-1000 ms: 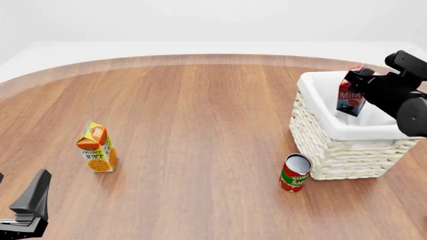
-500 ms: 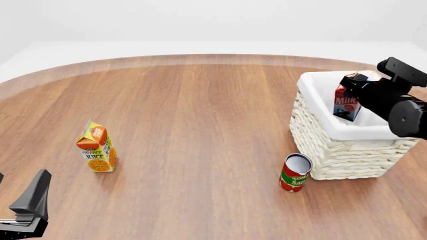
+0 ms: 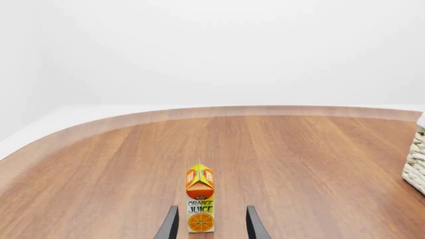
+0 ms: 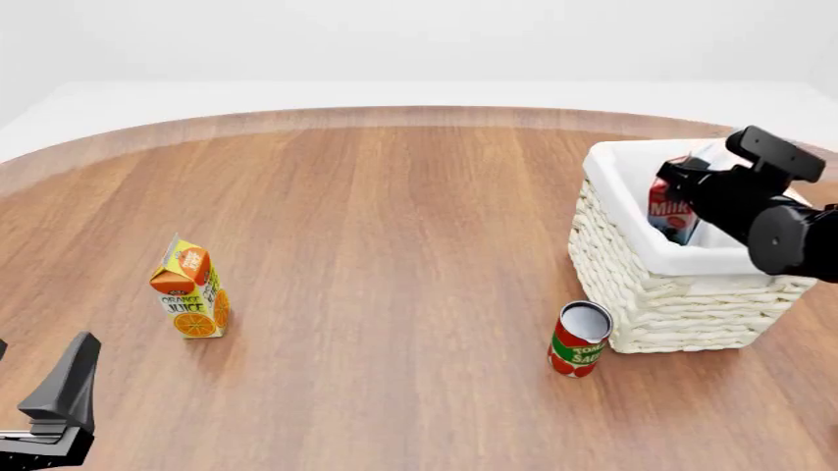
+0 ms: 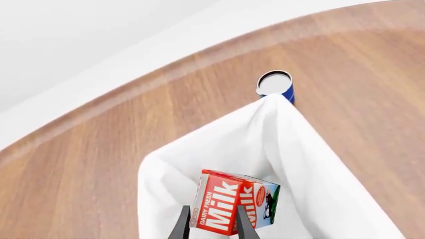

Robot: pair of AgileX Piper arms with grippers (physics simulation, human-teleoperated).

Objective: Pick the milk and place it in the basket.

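Milk: red gable-top milk carton (image 4: 670, 209), tilted inside cloth-lined cream woven wicker basket (image 4: 654, 294), table's 3 o'clock.
Right gripper (image 5: 212, 225): pinching carton.
Left gripper (image 3: 210, 225): spread.

Simulated lab: bare wooden table (image 4: 392, 245), blank white backdrop

A printed paper milk carton (image 5: 234, 209) sits against smooth white cloth lining a rough woven wicker basket (image 4: 654, 294) on a satin wood-grain table (image 4: 392, 245).

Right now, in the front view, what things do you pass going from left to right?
Left pincer → orange juice carton → tomato sauce can → milk, held in the basket by the right pincer.
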